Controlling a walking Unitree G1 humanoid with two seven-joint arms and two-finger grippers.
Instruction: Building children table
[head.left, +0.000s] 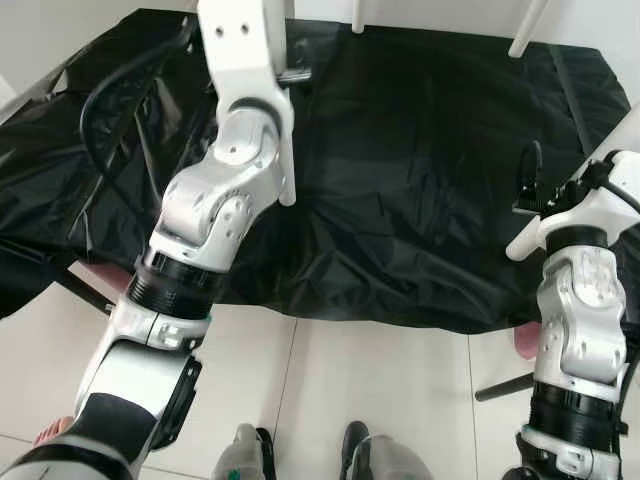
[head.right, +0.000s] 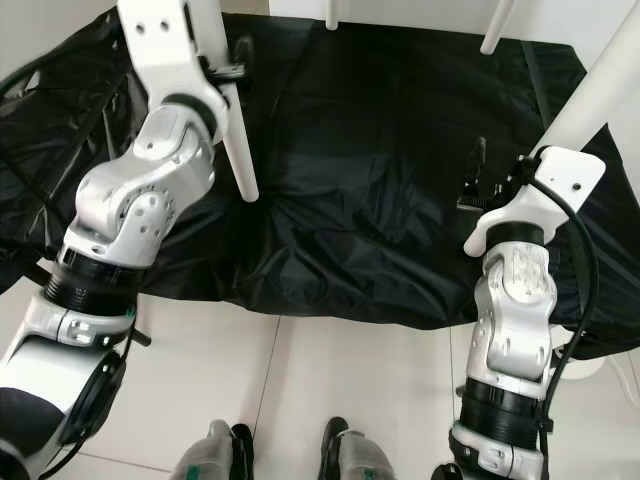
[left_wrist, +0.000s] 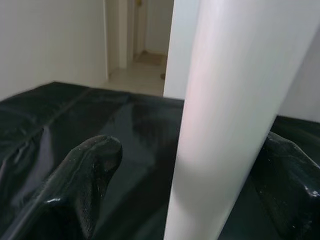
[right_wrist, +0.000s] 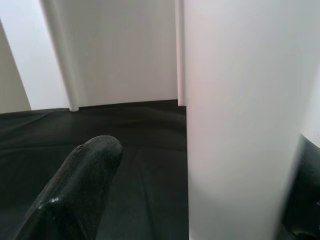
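My left fingers (left_wrist: 95, 170) are open around a white leg (left_wrist: 235, 115) at ten o'clock over the black sheet (head.left: 420, 180). My right fingers (right_wrist: 80, 195) are open around another leg (right_wrist: 235, 115) at three o'clock. With both grips open, I think those smooth legs stand without my hands.

My arms wear brushed silver metal with glossy white plastic shells. My fingers (left_wrist: 90, 175) are black, rubbery and slightly shiny. The black sheet (head.left: 420, 170) before me is a thin, crinkled plastic-like cloth with a soft sheen in its folds. The white table leg (left_wrist: 235, 110) by my left fingers is smooth and satin-painted. The floor (head.left: 380, 370) near my feet is pale, glossy tile.
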